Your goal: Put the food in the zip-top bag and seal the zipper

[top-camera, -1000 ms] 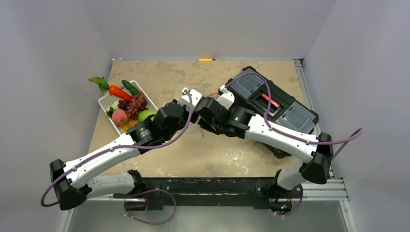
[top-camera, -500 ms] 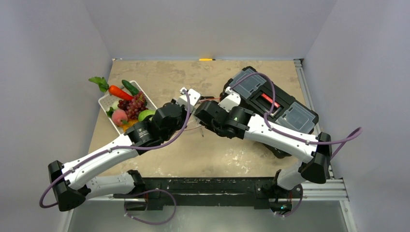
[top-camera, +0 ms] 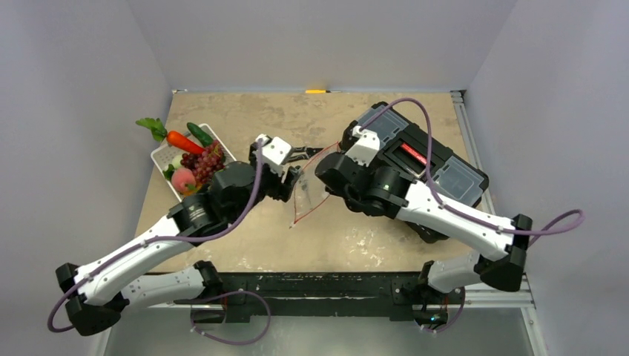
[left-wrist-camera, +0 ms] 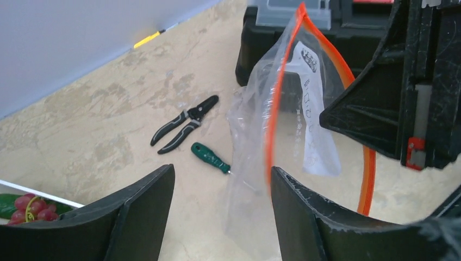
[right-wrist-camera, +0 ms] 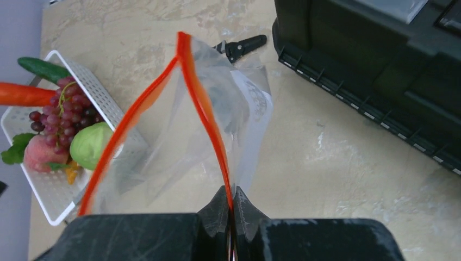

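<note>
Currently right gripper (right-wrist-camera: 231,205) is pinched tight on the zipper (right-wrist-camera: 204,109), holding the zip-top bag (right-wrist-camera: 163,152) by its mouth edge; mouth gapes open. Left gripper (left-wrist-camera: 220,176) has its jaws spread wide with nothing in them; bag hangs just ahead of its right-hand finger, contact can't tell. Food (right-wrist-camera: 65,136) sits in the white basket (right-wrist-camera: 111,106), beside the bag on the left arm's side; pliers (left-wrist-camera: 185,124) and green screwdriver (left-wrist-camera: 211,157) lie on the table (top-camera: 356,237) beyond, near the black toolbox (top-camera: 415,152).

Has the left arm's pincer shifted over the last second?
Yes. The left pincer has drawn leftward, nearer the white basket and away from the black toolbox.
</note>
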Robot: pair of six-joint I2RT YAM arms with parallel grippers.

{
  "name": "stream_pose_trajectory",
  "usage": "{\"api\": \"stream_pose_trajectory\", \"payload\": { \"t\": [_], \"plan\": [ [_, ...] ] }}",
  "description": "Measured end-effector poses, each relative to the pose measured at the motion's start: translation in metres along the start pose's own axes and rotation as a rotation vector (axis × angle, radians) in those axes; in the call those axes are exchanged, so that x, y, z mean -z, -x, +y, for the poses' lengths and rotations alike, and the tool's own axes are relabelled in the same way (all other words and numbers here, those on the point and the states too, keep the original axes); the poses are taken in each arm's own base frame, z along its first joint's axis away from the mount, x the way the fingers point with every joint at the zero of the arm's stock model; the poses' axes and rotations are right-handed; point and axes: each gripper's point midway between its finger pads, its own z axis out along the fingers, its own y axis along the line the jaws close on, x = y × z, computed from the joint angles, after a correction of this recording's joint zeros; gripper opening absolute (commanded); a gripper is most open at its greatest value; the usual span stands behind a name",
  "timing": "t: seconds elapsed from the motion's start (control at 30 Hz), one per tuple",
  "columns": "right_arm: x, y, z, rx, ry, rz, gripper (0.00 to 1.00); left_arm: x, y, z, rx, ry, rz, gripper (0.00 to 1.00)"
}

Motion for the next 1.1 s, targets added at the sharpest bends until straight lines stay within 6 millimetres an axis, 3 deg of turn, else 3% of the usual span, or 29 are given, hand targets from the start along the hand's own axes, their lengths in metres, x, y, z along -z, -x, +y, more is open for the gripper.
{"api": "stream_pose_trajectory", "payload": {
  "t": [0.17,0.3,0.43,0.53,0.63,0.77,0.93,1.0,1.1],
  "plan": [
    [0.030,0.024,-0.013,0.177,0.141,-0.044,0.00,0.038,0.033,0.013,0.053,-0.015,-0.184,0.69],
    [0.056,0.041,-0.024,0.315,0.229,-0.070,0.00,0.057,0.044,0.029,0.063,0.029,-0.283,0.70],
    [0.075,0.055,-0.042,0.457,0.229,-0.078,0.00,0.066,0.048,0.044,0.067,0.089,-0.334,0.70],
    [0.081,0.051,-0.050,0.559,0.235,-0.028,0.00,0.066,0.048,0.050,0.061,0.123,-0.340,0.66],
    [0.075,0.031,-0.048,0.655,0.242,0.061,0.00,0.065,0.047,0.053,0.060,0.144,-0.340,0.65],
    [0.043,-0.009,-0.033,0.756,0.204,0.178,0.00,0.065,0.045,0.058,0.047,0.174,-0.340,0.65],
    [-0.019,-0.090,0.013,0.767,0.227,0.338,0.00,0.065,0.045,0.067,0.016,0.231,-0.338,0.64],
    [-0.033,-0.115,0.032,0.727,0.278,0.382,0.00,0.064,0.043,0.071,-0.005,0.255,-0.339,0.64],
    [-0.045,-0.134,0.050,0.677,0.319,0.407,0.00,0.062,0.036,0.076,-0.041,0.290,-0.325,0.64]
  ]
}}
